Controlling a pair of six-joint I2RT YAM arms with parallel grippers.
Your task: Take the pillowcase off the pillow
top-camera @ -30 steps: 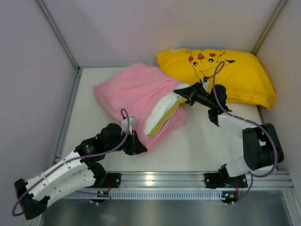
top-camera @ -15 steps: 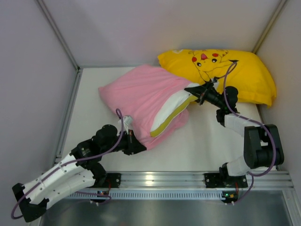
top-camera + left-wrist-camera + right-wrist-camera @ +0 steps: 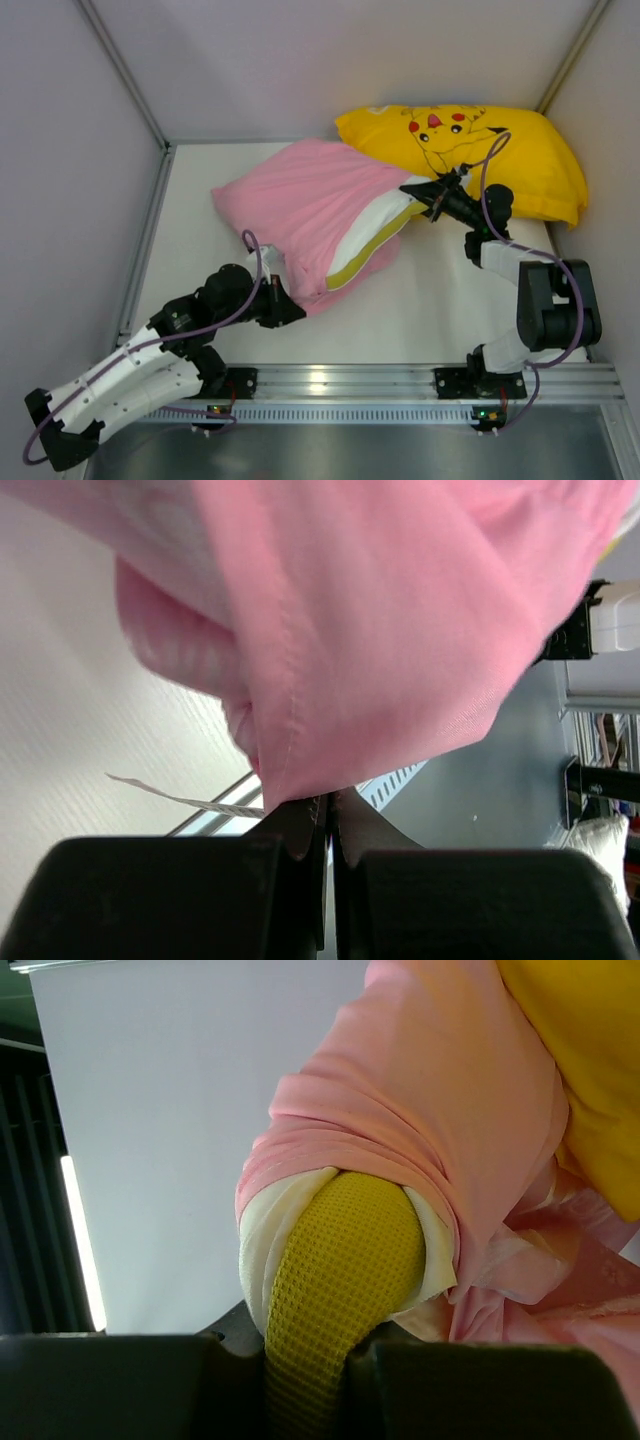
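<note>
The white pillow [image 3: 368, 233] with a yellow edge band [image 3: 368, 254] sticks partly out of the pink pillowcase [image 3: 295, 195] in the middle of the table. My left gripper [image 3: 292, 311] is shut on the pillowcase's near corner [image 3: 300, 770]. My right gripper [image 3: 421, 194] is shut on the pillow's exposed corner, pinching the yellow waffle band [image 3: 335, 1280] between its fingers. The pink cloth [image 3: 440, 1120] is bunched back round the pillow's end.
A yellow cartoon-print pillow [image 3: 470, 150] lies at the back right, just behind my right gripper. Grey walls [image 3: 60, 180] close in the white table [image 3: 440, 310] on the left, back and right. A metal rail [image 3: 400, 385] runs along the near edge.
My right gripper has pulled the pillow corner to the right and back, so more white pillow and yellow band show. The pink case has barely moved; my left gripper holds its corner.
</note>
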